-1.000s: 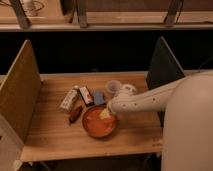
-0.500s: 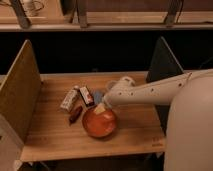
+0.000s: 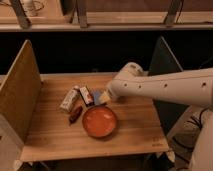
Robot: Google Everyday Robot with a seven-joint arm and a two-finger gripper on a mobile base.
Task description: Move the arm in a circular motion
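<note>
Arm (image 3: 165, 87) swung back off bowl (image 3: 100, 121); claw (image 3: 103, 97) at its tip, state unclear.

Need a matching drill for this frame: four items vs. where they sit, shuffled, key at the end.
Items:
1. orange bowl
2. white packet
3. arm
4. gripper

Places:
A. reaches in from the right
B. leftmost item on the table
C. mid-table, nearest the front edge
D. over the table, just behind the bowl

Pairs: 1-C, 2-B, 3-A, 4-D
</note>
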